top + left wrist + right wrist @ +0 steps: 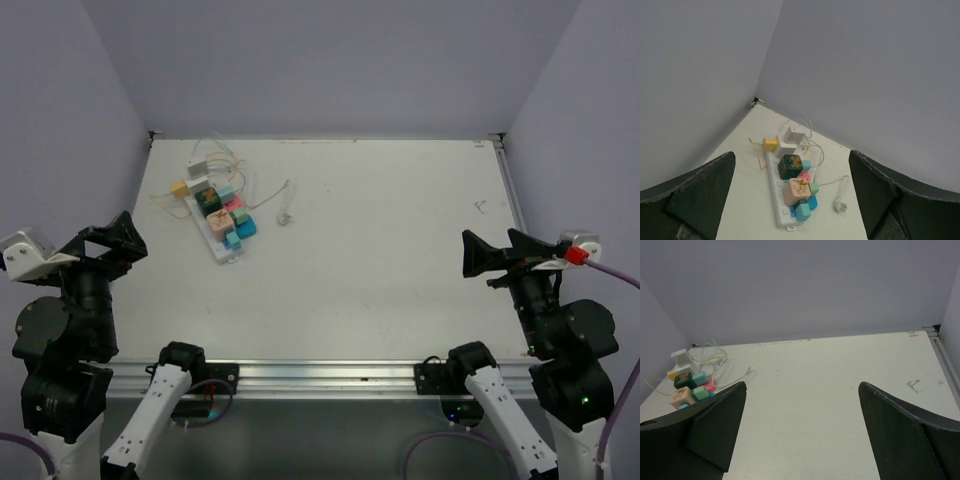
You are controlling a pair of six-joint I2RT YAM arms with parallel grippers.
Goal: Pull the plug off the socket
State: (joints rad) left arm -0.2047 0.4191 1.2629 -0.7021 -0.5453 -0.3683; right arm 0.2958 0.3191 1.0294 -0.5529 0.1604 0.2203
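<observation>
Long axis of socket strip (pixel 224 254) runs near-far, near end skewed right; left gripper (pixel 131 236), right gripper (pixel 468 254) spread wide, empty.

The left arm (pixel 62 335) and the right arm (pixel 562 345) are mostly black, with rounded joint housings and one white link (pixel 150 410) near each base. The left pincer (pixel 132 236) and the right pincer (pixel 490 252) have broad, dark, wedge-shaped fingers (pixel 695 192). Each wrist carries a white block (pixel 27 252). The right one has a red part (pixel 575 256) and a purple cable (pixel 618 275).
</observation>
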